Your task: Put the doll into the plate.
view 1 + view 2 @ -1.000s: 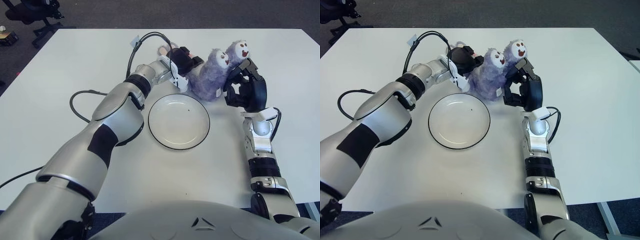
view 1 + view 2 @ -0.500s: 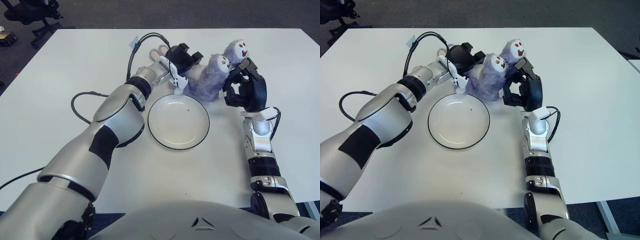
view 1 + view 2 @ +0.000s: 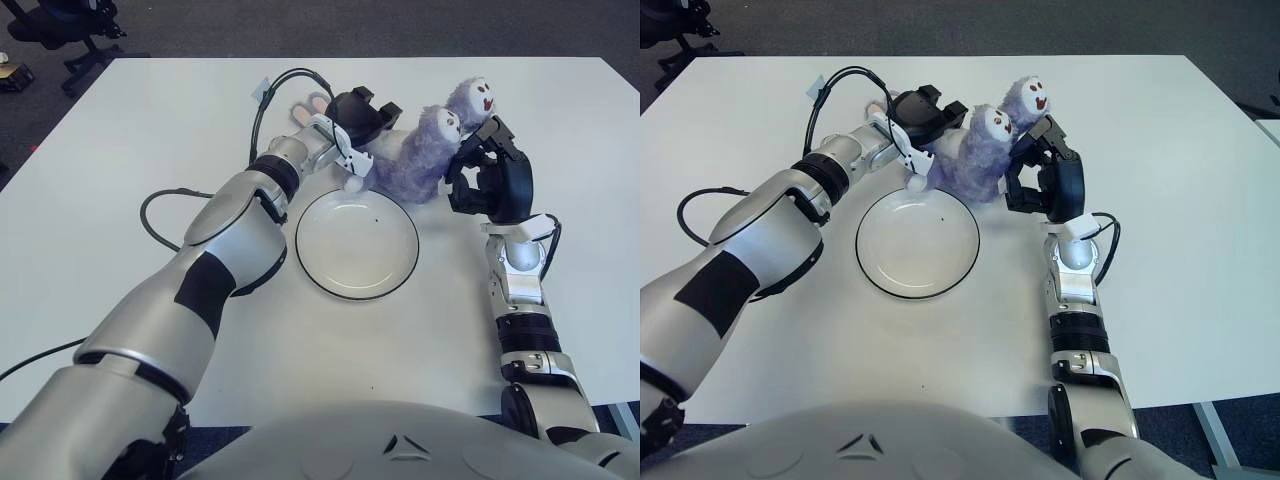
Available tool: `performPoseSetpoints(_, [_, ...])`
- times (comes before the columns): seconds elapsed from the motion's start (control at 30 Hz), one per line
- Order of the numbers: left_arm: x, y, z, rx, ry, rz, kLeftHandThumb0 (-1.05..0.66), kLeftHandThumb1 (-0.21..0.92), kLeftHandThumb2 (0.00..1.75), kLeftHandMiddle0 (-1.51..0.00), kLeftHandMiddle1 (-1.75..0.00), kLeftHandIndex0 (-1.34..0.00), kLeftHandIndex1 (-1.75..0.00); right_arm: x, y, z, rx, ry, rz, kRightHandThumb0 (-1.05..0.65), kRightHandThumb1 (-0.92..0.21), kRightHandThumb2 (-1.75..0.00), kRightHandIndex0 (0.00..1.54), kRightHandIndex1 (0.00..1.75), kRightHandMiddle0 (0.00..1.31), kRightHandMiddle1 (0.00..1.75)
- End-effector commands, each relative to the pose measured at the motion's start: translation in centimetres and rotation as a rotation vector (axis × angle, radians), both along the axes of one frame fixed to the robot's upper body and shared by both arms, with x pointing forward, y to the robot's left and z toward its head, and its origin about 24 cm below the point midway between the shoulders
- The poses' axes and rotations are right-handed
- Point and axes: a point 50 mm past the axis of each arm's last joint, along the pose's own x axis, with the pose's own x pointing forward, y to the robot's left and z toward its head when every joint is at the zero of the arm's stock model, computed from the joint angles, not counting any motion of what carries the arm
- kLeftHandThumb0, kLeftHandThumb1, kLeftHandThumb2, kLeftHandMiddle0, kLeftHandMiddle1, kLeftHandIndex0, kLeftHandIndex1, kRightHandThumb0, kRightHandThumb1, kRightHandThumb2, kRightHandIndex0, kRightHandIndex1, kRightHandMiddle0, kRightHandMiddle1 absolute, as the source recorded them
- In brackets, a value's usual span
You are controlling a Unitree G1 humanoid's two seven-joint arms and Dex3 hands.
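Left eye view: the doll lies just beyond the plate, long axis slanting away right. Left hand and right hand flank it, apparently touching.

Right eye view: whether either hand's fingers clamp the doll cannot be told.

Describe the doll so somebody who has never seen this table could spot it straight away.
Start from the white table and find the round white plate with a dark rim near its middle. Just beyond the plate's far edge, between the left hand and the right hand, sits the doll. It is the only fuzzy purple thing, with two feet bearing small pale soles.
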Motion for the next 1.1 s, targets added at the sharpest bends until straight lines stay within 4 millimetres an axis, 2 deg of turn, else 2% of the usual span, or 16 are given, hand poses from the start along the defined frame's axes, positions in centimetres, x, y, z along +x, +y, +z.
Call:
performPoseSetpoints(0.0, [0.0,0.9,-1.1,0.014,0.048,0.024,0.44,0.4,1.2,-0.54,-1.75,-0.62,-1.75,-0.3,-0.1,-1.0,0.029,0.03,-0.004,-0.41,-0.53,-1.04,0.94,1.75,0.45,1.75])
performPoseSetpoints(0.43, [0.5,2.4,-1.0,-0.018,0.102,0.068,0.45,0.38,1.23,-0.56,-1.75,-0.61,-1.75,-0.2,0.0,-1.0,0.025,0.037,0.001,-0.41,-0.53,-1.04,0.94,1.75,0.45,1.75])
performPoseSetpoints(0.9, [1.5,4.6,-0.2,-0.217,0.138,0.228,0.45,0.37,1.24,-0.56,-1.75,-0.62,-1.75,-0.1,0.0,-1.1,0.016,0.047,-0.003,-0.41,-0.53,-1.03,0.94,1.75,0.44,1.75])
performPoseSetpoints(1.07, [2.1,5.7,0.5,-0.224,0.151,0.278,0.45,0.37,1.24,-0.56,-1.75,-0.62,-1.75,0.0,-0.1,-1.1,0.01,0.056,-0.006,-0.4,-0.55,-1.02,0.94,1.75,0.44,1.75])
